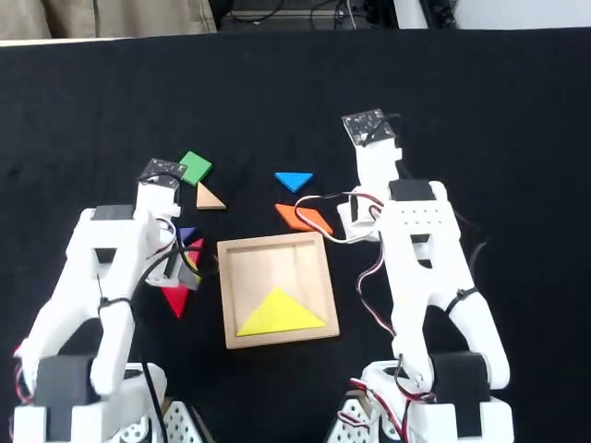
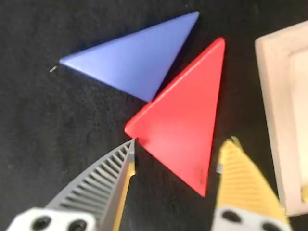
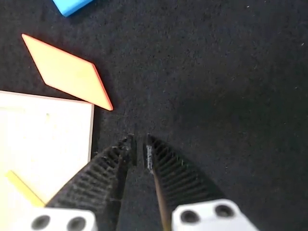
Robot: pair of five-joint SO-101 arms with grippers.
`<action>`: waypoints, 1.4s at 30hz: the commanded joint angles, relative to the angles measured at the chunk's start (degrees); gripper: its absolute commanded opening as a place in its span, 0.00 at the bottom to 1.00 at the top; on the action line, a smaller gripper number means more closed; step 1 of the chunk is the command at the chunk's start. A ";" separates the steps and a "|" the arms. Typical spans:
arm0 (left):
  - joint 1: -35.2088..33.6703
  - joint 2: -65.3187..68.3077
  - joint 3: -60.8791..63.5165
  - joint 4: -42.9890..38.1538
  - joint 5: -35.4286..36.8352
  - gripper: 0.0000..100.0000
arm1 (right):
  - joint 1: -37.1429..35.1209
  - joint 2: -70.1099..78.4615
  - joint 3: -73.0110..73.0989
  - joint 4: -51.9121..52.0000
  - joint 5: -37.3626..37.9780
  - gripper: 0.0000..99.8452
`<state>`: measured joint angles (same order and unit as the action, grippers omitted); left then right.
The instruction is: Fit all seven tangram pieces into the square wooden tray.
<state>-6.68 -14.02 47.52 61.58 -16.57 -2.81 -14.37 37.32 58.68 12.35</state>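
The square wooden tray (image 1: 227,293) lies between the two arms with a yellow triangle (image 1: 277,314) inside it. My left gripper (image 2: 180,149) is open just left of the tray, its fingers either side of a red triangle (image 2: 180,113) that lies flat on the cloth. A violet-blue triangle (image 2: 132,60) touches the red one. My right gripper (image 3: 138,143) is shut on nothing, low over the cloth by the tray's far right corner (image 3: 48,134). An orange parallelogram (image 3: 67,72) lies beside that corner.
Beyond the tray lie a green square (image 1: 196,167), a tan triangle (image 1: 209,197) and a bright blue triangle (image 1: 294,181). The black cloth is bare to the right of the right arm (image 1: 411,240). The tray wall (image 2: 279,110) is close to my left gripper's yellow finger (image 2: 240,173).
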 commanded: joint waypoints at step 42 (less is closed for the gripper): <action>-1.10 12.04 -8.22 -3.96 -7.56 0.31 | 0.53 -1.98 0.22 -0.70 0.09 0.05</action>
<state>-8.62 -2.15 42.51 57.71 -23.78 -2.81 -14.37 37.41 58.68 12.35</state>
